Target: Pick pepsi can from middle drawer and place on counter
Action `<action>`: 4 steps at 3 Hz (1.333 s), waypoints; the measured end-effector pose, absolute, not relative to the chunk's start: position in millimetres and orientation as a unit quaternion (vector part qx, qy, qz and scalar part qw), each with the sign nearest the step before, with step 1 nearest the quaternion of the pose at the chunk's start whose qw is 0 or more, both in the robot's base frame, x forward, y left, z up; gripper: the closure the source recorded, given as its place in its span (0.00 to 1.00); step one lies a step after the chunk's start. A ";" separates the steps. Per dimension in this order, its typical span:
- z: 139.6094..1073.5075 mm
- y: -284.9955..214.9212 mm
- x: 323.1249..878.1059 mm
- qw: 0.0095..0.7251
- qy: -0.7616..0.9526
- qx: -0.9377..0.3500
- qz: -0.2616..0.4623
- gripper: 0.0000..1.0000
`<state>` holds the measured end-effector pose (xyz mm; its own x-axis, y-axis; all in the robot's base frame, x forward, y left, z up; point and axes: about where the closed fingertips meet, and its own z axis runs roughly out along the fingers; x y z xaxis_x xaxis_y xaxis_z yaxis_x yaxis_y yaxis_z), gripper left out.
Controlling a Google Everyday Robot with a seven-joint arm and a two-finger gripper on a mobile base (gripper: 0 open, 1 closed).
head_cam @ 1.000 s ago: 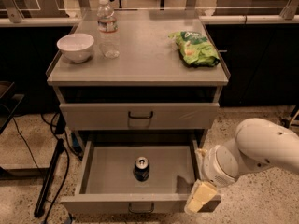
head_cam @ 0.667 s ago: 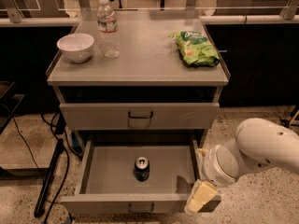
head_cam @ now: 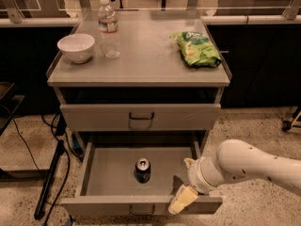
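Hovering at the front right corner of the open middle drawer (head_cam: 103,205), my end effector (head_cam: 181,185) is released, grasping nothing; the pepsi can (head_cam: 142,169) stands upright near it, toward the drawer's centre, not touching.

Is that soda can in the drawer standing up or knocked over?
Standing up: the pepsi can shows its silver top facing up in the middle drawer. The pincer sits at the drawer's front corner, apart from it.

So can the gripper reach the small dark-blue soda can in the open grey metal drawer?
Probably yes: the gripper sits at the drawer's front right corner, the can stands upright alone, nothing between them.
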<state>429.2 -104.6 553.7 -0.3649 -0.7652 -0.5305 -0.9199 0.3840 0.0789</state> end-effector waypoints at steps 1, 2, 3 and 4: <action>553.7 -104.6 429.2 0.209 0.805 -0.523 0.185 0.00; 539.2 -101.4 440.1 0.229 0.806 -0.508 0.199 0.00; 504.8 -75.3 483.6 0.252 0.793 -0.507 0.226 0.00; 496.0 -73.1 490.4 0.255 0.791 -0.509 0.224 0.00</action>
<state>490.4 -73.1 496.0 -0.3527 -0.6913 -0.6306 -0.9192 0.3823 0.0950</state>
